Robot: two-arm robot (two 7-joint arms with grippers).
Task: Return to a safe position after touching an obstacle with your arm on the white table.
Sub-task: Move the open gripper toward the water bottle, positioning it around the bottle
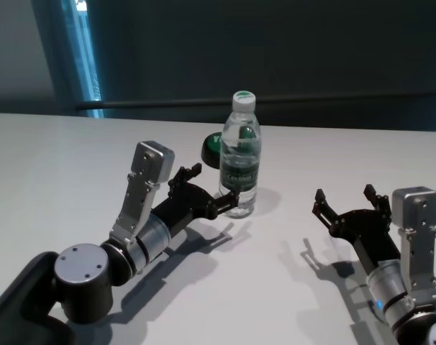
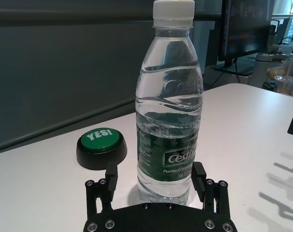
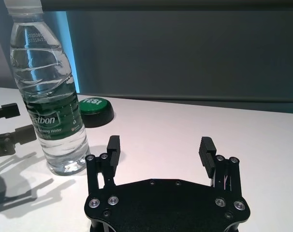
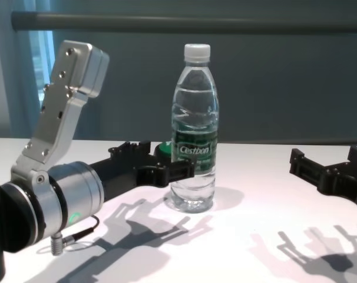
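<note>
Obstacle bottle [image 1: 240, 154] is seen upright near the middle of the white table [image 1: 52, 165], its cap cut off in the right wrist view. Clear water is held nearly to the shoulder. The green-topped button [image 1: 211, 149] behind it is partly hidden. The left gripper [image 1: 211, 188] is spread apart at the bottle's base; contact cannot be confirmed. The right gripper [image 1: 346, 203] is spread, well apart to the right.

I stood in an office or laboratory room: a plain white worktop [image 2: 50, 193], a dark grey wall panel [image 1: 275, 50], and beyond it a computer monitor [image 2: 245, 29] with cluttered desks [image 2: 282, 67] marked the setting.
</note>
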